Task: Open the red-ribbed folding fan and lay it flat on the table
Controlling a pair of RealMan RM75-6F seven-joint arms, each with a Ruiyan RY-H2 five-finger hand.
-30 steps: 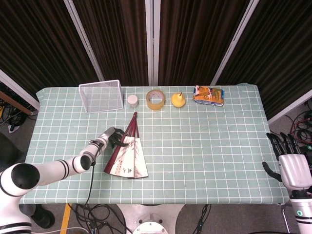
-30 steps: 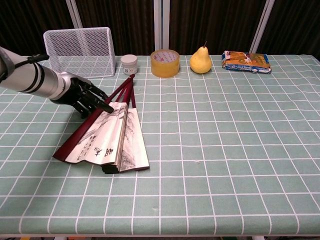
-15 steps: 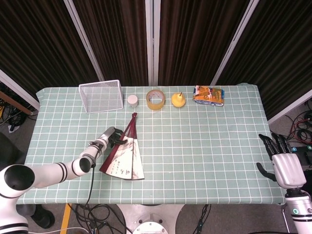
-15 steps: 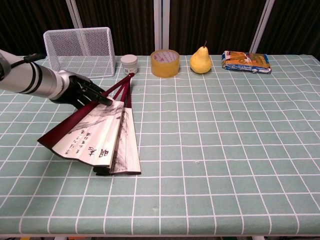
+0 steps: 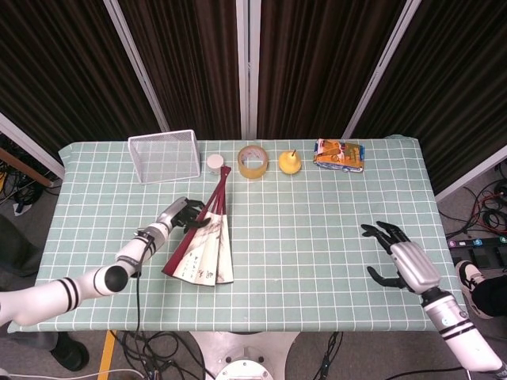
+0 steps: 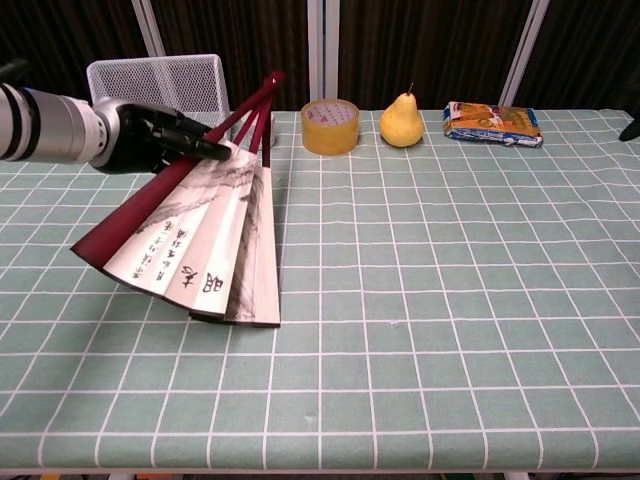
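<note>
The counter (image 5: 333,237) fills the middle of the head view and carries a checked green cloth. Along its upper edge stand a wire basket (image 5: 164,155) at upper left, then a tape roll (image 5: 253,161), a pear (image 5: 289,162) and a snack packet (image 5: 339,155) toward the upper right.

The folding fan (image 6: 200,245) lies at left of centre in both views. It is partly spread: several paper leaves show between dark red ribs, and the pivot end points toward the upper edge of the counter, near the tape roll. In the chest view the upper part appears raised off the cloth, while the wide paper edge sits low; whether that edge touches the counter cannot be told.

The left hand (image 6: 150,135) grips the outer red rib near the pivot end, fingers closed around it. The right hand (image 5: 400,260) hovers at lower right of the head view, well apart from the fan, fingers spread and holding nothing.

Handling judgement: the fan is likely light, with thin stiff ribs and creased paper that tears easily. Take hold on the outer guard ribs only, near the pivot, and avoid pressing the paper leaves. The ribs may be smooth and could slip in a loose grip.
</note>
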